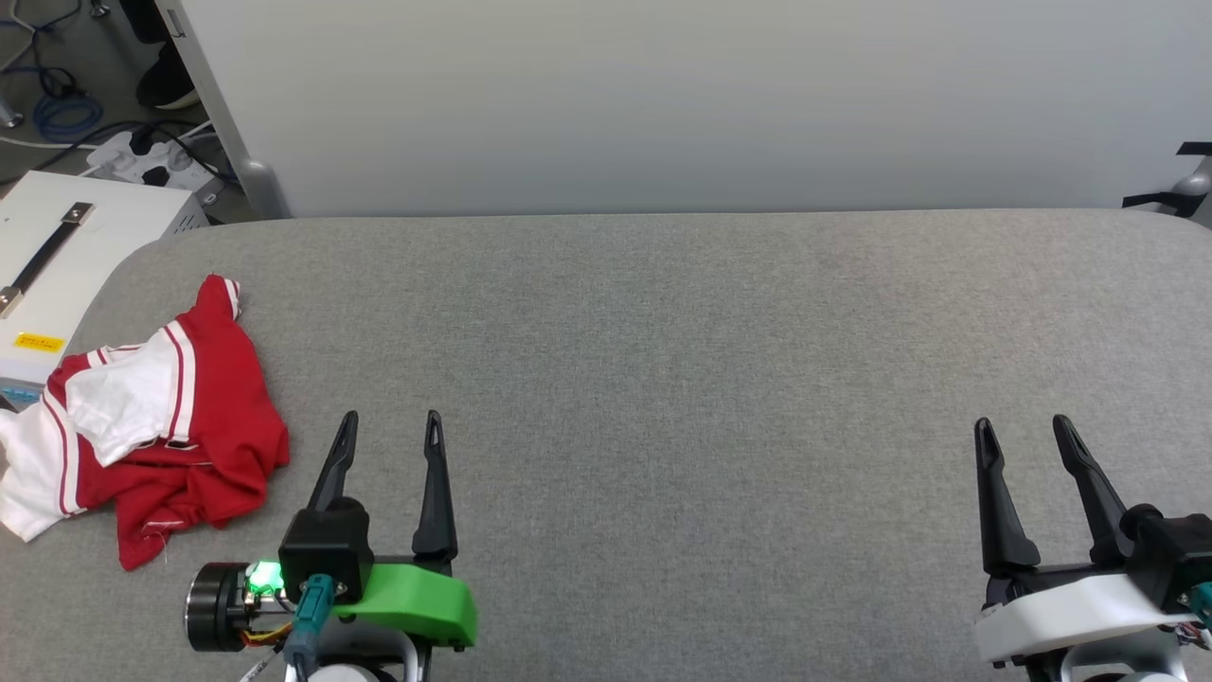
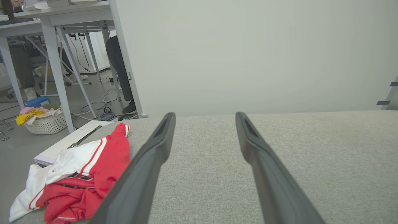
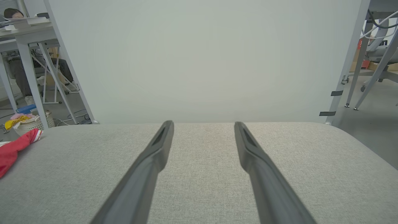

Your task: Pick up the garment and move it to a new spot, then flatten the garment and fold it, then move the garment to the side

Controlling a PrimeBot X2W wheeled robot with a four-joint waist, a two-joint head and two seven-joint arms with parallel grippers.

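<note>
Red garment (image 1: 222,407) lies crumpled beside left gripper (image 1: 391,423) (spread wide, empty); right gripper (image 1: 1023,426) equally wide.

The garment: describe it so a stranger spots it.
Find the grey fabric-covered table. At its left end, beside the left gripper, lies a crumpled red T-shirt with white sleeves. Its red cloth sets it apart from the white box nearby.

Left gripper (image 1: 392,417): two long dark fingers (image 1: 436,493), slim, tapered and slotted near the tips, on a bright green shell (image 1: 421,599). Next to it a black boxy block (image 1: 325,547), a lit green lamp (image 1: 265,575), a teal plug (image 1: 313,606), a black round cap (image 1: 210,607) and thin orange and yellow wires (image 1: 267,633). Right gripper (image 1: 1022,422): same dark fingers, but on a white shell (image 1: 1070,611).
</note>
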